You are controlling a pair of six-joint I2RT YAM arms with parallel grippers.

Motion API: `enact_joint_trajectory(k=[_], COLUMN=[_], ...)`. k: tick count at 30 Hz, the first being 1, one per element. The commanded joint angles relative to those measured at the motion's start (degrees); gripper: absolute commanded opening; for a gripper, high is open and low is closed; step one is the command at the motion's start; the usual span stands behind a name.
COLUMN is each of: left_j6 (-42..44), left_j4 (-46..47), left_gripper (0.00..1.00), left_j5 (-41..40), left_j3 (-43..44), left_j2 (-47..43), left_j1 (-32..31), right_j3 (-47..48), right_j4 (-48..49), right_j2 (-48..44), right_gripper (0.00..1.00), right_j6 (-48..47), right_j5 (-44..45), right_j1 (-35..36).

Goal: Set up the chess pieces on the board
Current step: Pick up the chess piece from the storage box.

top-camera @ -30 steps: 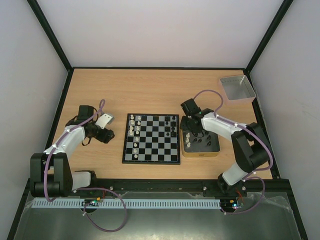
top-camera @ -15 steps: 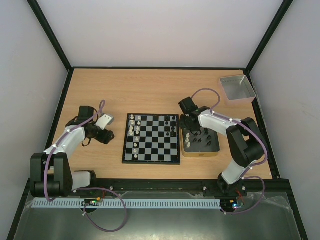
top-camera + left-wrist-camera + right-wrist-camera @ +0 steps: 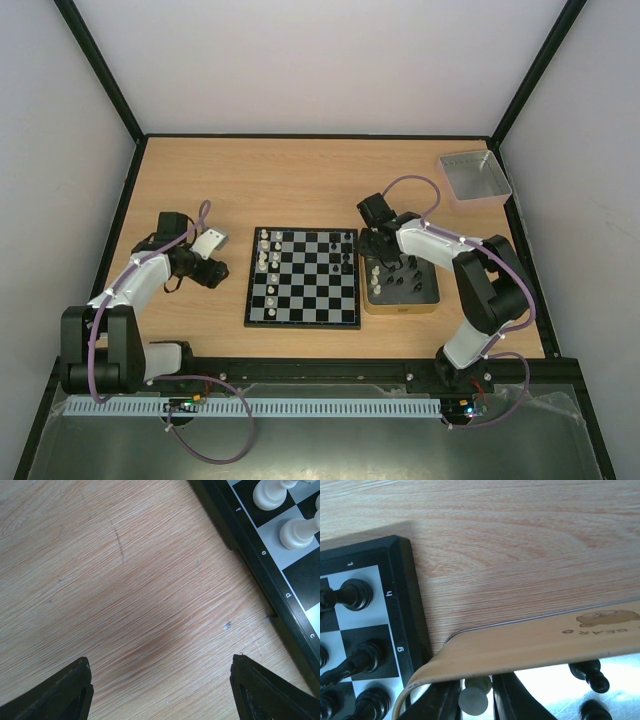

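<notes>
Over the last second the right gripper (image 3: 476,692) has edged toward the far left corner of the gold tin (image 3: 402,306), just beside the board (image 3: 300,321); its fingers (image 3: 512,702) have drawn inward and now sit close on either side of a whitish piece (image 3: 471,701) standing inside the tin wall; from the wrist view this looks like a grip still closing, with the piece not yet lifted; the left gripper (image 3: 161,658) has not moved, its fingers wide apart over bare bench (image 3: 300,180) just off the board's left edge, holding nothing

The chess pieces are split; whitish ones (image 3: 264,258) stand in the two files at the board's left edge, black ones (image 3: 346,252) along its right edge, and neither side is complete; more of both colours wait in the tin (image 3: 400,282); nothing on the board has shifted in that second

So the job is partway through, and I judge the next step to be raising this whitish piece straight out over the tin's rim; the carry crosses the black ranks, which a low pass could knock
</notes>
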Motion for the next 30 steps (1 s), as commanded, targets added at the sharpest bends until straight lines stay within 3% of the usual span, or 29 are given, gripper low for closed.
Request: enact_joint_trajectory(k=[1,21,30], left_j6=[0.34,0.22,-0.42], left_j4=[-0.78,-0.65,-0.47], left_gripper=[0.75,0.75,0.75], left_j5=[-0.04,-0.54,-1.37], left_j3=[-0.81,-0.97,-1.13], left_j2=[-0.79,-0.66,-1.33], left_j1=[-0.07,-0.07,-0.07], right_j3=[1.1,1.41,9.4], right_j4=[-0.44,-7.67,-16.89], right_j2=[-0.24,-8.22,-13.88], right_gripper=[0.14,0.1,0.1], right_j6=[-0.46,-0.32,3.14], right_j5=[2.17,5.55,9.78], right_j1=[-0.16,0.46,12.18])
